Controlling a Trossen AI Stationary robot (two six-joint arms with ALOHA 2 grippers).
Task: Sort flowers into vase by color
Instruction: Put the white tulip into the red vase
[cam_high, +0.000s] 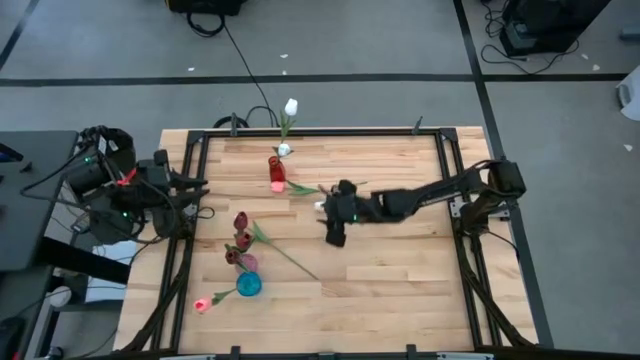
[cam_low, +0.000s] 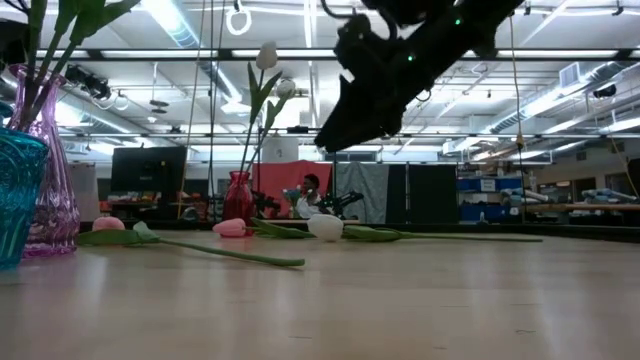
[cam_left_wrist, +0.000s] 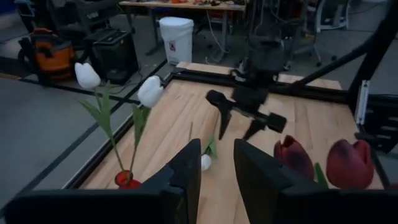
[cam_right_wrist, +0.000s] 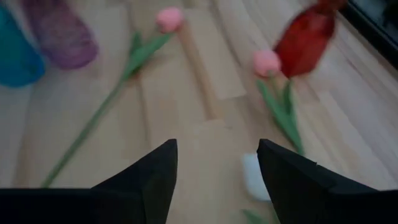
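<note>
the right gripper (cam_high: 333, 236) is held above the middle of the table, its fingers spread wide with nothing between them, and in the right wrist view a white tulip head (cam_right_wrist: 254, 176) is seen lying on the wood just below and between those fingers. a miss is judged the main risk: the head is small and rounded, so if the fingers were closed on it rather than on the thin stem, it could be squashed or flicked aside, and the pink tulip (cam_right_wrist: 266, 63) lying just beside it near the red vase (cam_high: 276, 172) could be nudged or caught along with it. the red vase is narrow and already holds two white tulips (cam_high: 290, 107) on tall stems, so it could be tipped if a stem were pushed in at an angle. the purple vase (cam_high: 243, 258) holds dark maroon tulips (cam_high: 240, 221), and the blue vase (cam_high: 249, 285) stands touching or just beside it. another pink tulip (cam_high: 203, 303) stands in the blue vase, and a long-stemmed flower (cam_high: 285, 252) rests across the boards near the purple vase. the left gripper (cam_left_wrist: 216, 163) waits at the table's left edge, fingers slightly parted and empty.
</note>
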